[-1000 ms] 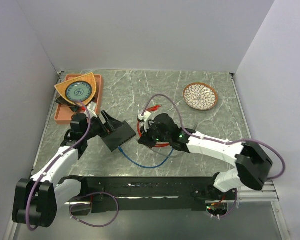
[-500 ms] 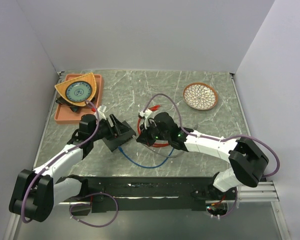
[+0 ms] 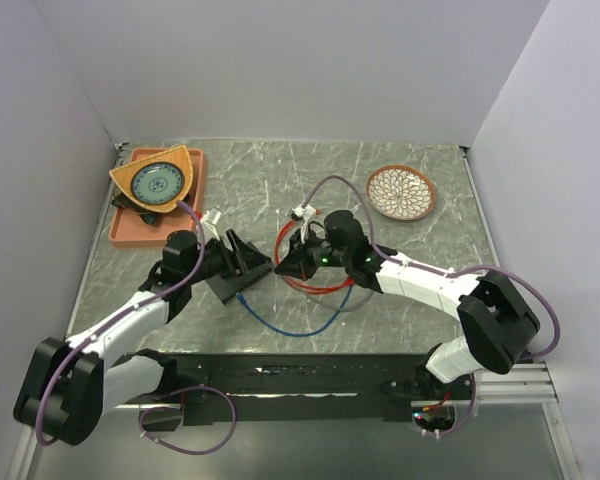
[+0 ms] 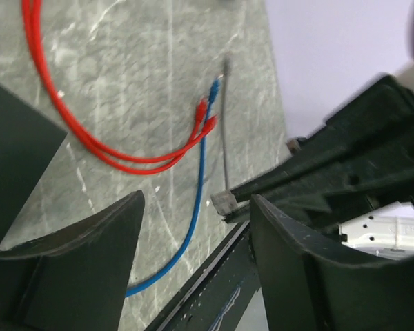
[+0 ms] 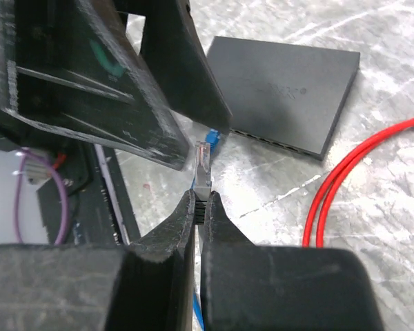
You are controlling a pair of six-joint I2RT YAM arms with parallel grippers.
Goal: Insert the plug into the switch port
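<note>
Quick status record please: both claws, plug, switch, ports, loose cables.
Right claw: shut on the plug, clear tip sticking out
Left claw: open, nothing in its gap
Switch: flat on the table, port row on the edge nearest the plug
Plug to ports: apart, not yet inserted
Blue cable: end at the port row, seating unclear
Red cable: looped on the table beside the switch

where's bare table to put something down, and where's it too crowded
Bare table along the far edge between the orange tray and the patterned dish, and on the right between that dish and the right arm. The middle is crowded: switch box, red cable, blue cable, the left gripper, and the right gripper pinching the plug.
</note>
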